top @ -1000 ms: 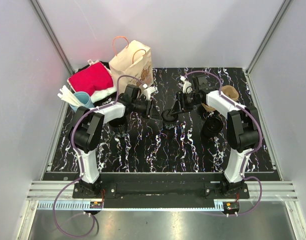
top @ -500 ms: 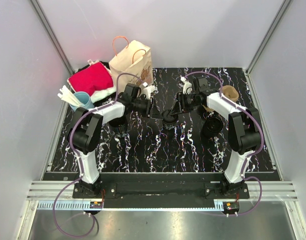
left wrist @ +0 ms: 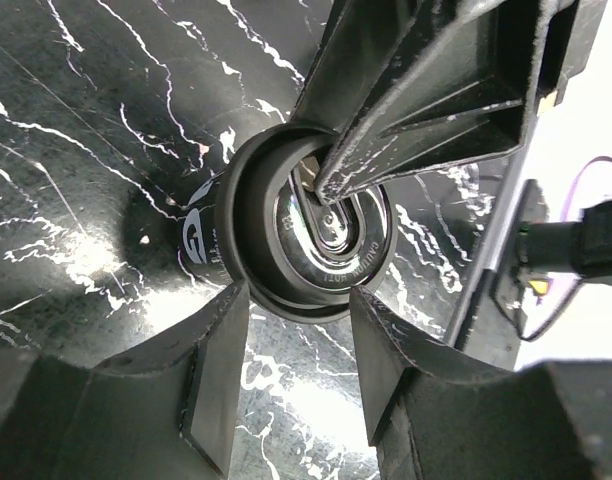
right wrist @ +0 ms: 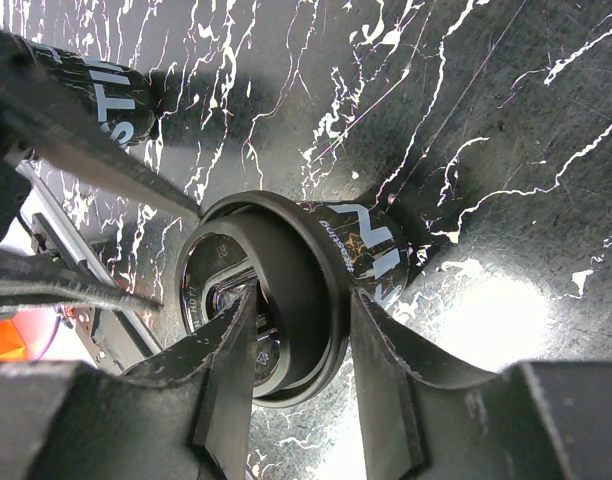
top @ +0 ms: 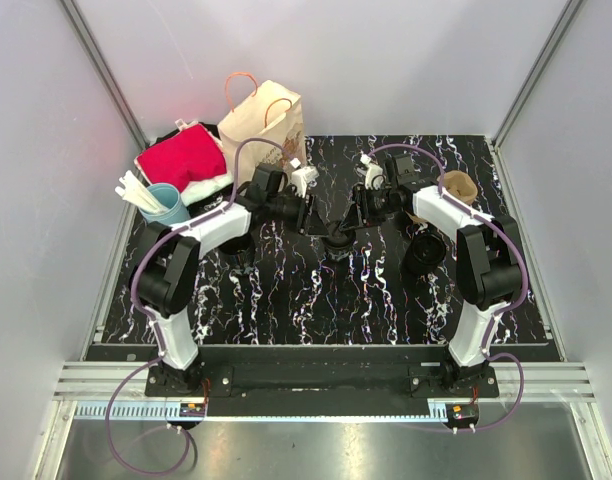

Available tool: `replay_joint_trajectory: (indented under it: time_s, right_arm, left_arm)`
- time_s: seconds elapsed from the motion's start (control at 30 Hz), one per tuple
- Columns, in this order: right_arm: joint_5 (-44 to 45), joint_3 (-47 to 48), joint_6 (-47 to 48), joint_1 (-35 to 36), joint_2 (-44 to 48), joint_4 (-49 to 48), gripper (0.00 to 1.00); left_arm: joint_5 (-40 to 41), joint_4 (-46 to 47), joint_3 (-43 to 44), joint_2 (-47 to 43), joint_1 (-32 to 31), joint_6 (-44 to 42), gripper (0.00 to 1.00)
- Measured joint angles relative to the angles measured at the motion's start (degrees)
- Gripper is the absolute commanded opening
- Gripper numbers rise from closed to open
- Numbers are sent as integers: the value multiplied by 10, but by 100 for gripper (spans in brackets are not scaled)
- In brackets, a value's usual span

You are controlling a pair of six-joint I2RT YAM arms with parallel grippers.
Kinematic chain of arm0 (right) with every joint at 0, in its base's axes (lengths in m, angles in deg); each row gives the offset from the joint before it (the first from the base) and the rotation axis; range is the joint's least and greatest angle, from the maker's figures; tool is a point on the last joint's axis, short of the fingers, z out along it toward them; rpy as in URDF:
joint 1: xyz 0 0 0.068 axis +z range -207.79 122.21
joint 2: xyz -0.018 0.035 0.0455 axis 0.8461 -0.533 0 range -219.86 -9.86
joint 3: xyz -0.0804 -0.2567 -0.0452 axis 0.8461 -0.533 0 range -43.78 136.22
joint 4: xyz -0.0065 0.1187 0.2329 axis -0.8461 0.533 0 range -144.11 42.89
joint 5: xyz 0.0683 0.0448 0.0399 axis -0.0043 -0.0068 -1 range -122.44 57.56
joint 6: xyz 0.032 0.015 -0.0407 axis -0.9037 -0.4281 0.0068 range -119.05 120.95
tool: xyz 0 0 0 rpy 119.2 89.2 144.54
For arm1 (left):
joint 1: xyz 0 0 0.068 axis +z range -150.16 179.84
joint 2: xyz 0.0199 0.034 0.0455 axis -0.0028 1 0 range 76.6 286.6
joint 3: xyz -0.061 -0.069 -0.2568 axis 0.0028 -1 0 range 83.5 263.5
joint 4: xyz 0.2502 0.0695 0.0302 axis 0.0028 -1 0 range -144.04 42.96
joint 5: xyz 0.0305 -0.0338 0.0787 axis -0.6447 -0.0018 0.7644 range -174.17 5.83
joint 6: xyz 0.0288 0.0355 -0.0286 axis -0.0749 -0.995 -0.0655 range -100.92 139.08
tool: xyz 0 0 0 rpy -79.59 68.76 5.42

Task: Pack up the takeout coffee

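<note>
One coffee cup (right wrist: 371,245) stands on the counter (top: 316,300), near the paper bag (top: 271,125) and to its right. The right fingers (right wrist: 221,400) pinch the lid (right wrist: 296,270) at its rim; the left fingers (left wrist: 211,380) hang released just beside the cup. A lopsided pull could pop the lid or topple the cup.

Your black, white-veined table (top: 316,300) and what sits on it.
Near the middle you have a black lidded cup (top: 338,238) standing on the slab. To its right stands a second black cup (top: 423,255), and behind that, near the right edge, a brown cup (top: 458,186). On your left another dark cup (top: 236,250) is partly hidden. At the back left you'll find a tan paper bag (top: 266,125) upright with its handles up, a red cloth bundle (top: 181,158) beside it in the corner, and just in front a pale blue cup (top: 166,203) holding white sticks.
</note>
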Motion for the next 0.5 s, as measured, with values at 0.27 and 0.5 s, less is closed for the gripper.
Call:
replay_joint_trajectory:
  time_s: [0.27,0.5]
  right_arm:
    - [0,-1,-2,0,0,-2,44]
    - [0,-2,-2,0,0,-3,44]
  left_arm:
    - [129,-32,0,-72,-61,-89,47]
    - [257,-44,-6,-127,-141,-184,46]
